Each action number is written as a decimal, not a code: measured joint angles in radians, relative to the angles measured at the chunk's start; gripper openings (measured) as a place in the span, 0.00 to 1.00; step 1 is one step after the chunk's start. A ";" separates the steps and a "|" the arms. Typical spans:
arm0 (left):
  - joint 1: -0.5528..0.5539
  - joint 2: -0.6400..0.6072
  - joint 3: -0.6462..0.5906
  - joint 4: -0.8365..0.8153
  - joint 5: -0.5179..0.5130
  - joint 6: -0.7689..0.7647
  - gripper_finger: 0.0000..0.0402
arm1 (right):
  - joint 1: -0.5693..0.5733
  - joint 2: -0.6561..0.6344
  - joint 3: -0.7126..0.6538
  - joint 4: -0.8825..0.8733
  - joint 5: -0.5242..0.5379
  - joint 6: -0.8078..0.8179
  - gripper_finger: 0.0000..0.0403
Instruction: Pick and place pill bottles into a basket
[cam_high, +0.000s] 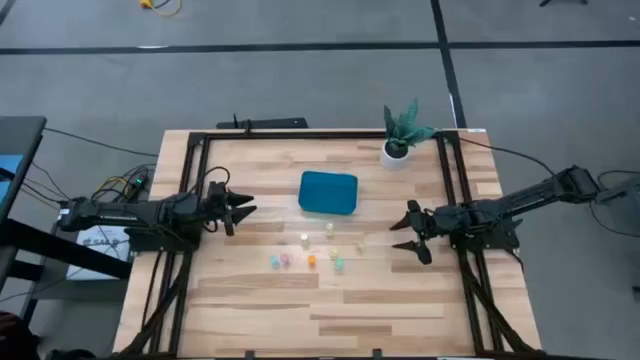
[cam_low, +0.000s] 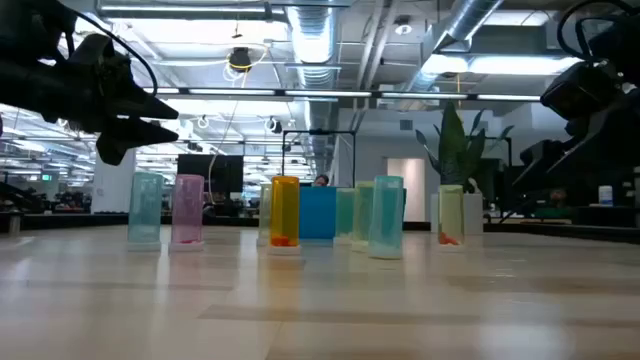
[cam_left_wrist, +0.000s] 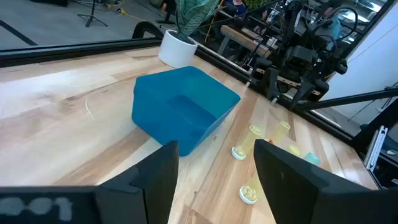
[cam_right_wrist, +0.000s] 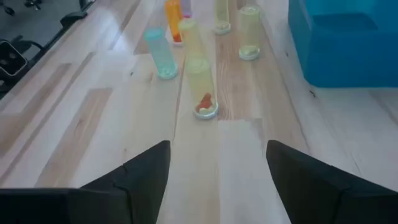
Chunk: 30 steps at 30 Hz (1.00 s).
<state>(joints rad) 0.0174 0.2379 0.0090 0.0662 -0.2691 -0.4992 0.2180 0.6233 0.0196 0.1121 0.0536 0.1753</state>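
The teal-blue basket sits flat on the wooden table's middle, toward the far side; it also shows in the left wrist view and the right wrist view. Several tiny pill bottles stand upright on the table just nearer than it: a pale one, a blue one, a pink one, an orange one, a green one and a pale yellow one. My left gripper is open and empty, left of the basket. My right gripper is open and empty, right of the bottles.
A white pot with a green plant stands at the table's far right, behind the basket. A black metal frame runs along the table's far, left and right sides. Bare wood lies nearer than the bottles.
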 joint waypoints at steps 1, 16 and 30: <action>0.000 0.000 0.000 0.000 0.000 0.000 0.50 | 0.000 0.008 0.000 0.005 0.000 0.000 0.65; 0.000 0.000 0.000 0.000 0.000 0.000 0.50 | 0.000 0.123 0.002 0.106 0.000 0.000 0.65; 0.000 0.000 0.000 0.000 0.000 0.000 0.50 | 0.000 0.381 0.142 0.114 -0.038 -0.027 0.65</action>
<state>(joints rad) 0.0174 0.2379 0.0090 0.0662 -0.2691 -0.4987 0.2180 1.0042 0.1620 0.2256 0.0155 0.1486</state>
